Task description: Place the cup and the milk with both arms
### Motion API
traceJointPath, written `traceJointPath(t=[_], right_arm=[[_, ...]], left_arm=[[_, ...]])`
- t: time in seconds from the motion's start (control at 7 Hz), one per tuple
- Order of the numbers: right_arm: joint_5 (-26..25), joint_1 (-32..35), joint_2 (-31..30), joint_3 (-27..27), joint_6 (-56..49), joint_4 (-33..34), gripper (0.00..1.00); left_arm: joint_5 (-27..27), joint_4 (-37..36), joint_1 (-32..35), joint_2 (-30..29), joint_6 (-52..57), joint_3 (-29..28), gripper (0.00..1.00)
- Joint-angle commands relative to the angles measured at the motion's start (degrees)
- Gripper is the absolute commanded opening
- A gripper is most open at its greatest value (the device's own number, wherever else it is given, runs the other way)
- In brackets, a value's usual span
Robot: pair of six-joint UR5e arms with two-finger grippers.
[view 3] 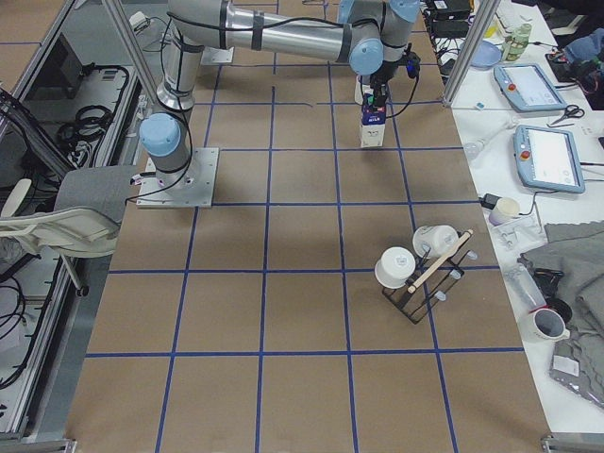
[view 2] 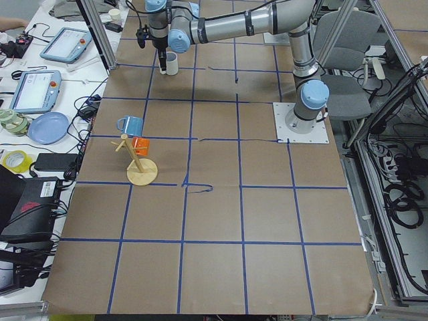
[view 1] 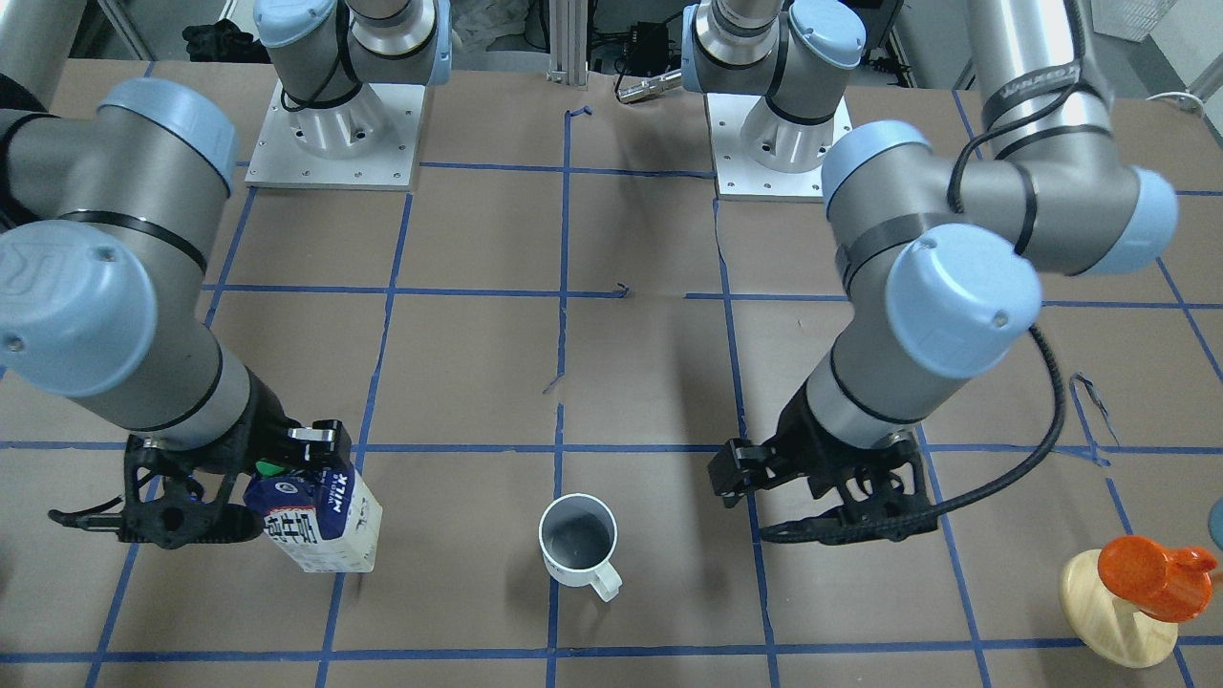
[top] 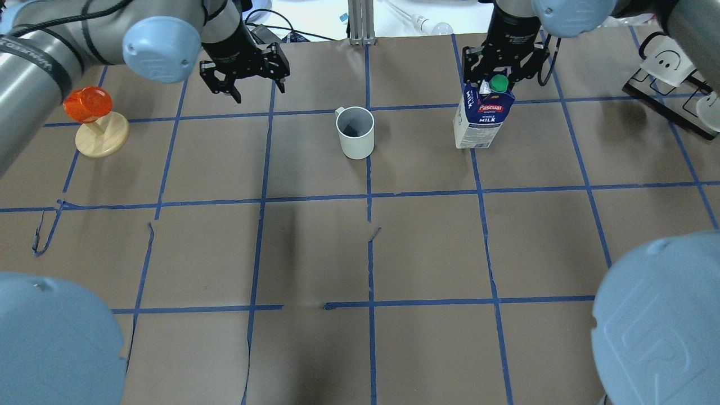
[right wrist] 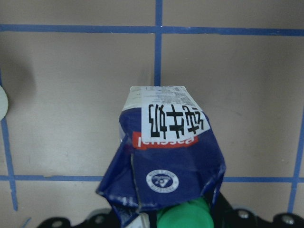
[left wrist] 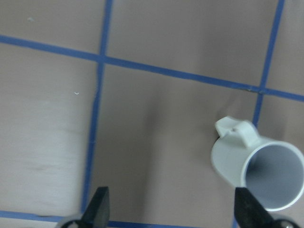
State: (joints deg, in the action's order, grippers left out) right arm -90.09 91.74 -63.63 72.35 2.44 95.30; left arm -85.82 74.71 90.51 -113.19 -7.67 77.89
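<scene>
The white mug stands upright at the far middle of the table, with its handle toward the far left; it also shows in the front view. My left gripper is open and empty, hovering to the left of the mug and apart from it. The left wrist view shows the mug near the right fingertip. The blue and white milk carton with its green cap is held in the air right of the mug. My right gripper is shut on the carton's gable top.
An orange cup on a pale wooden stand sits at the far left. A rack with white mugs stands at the far right. The two arm bases are mounted at the robot's side of the table.
</scene>
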Motion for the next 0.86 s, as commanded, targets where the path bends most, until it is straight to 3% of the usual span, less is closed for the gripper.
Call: traceJointPath(t=[0.0,0.29,0.71], right_arm=[[0.18,6.05,3.06,-3.77,10.51,0.07,0.55],[0.27,9.59,5.1,-5.63,15.82,0.24,0.55],[1.58,11.7,6.06,-5.55,18.74,0.68,0.55]], left_arm=[[-3.47,4.21,-1.04,7.68,3.8,0.42,1.0],[-3.74,8.52,-0.86,12.71,3.72,0.51,1.0],[-3.91,8.44,-1.13,13.44,3.72,2.88,1.0]])
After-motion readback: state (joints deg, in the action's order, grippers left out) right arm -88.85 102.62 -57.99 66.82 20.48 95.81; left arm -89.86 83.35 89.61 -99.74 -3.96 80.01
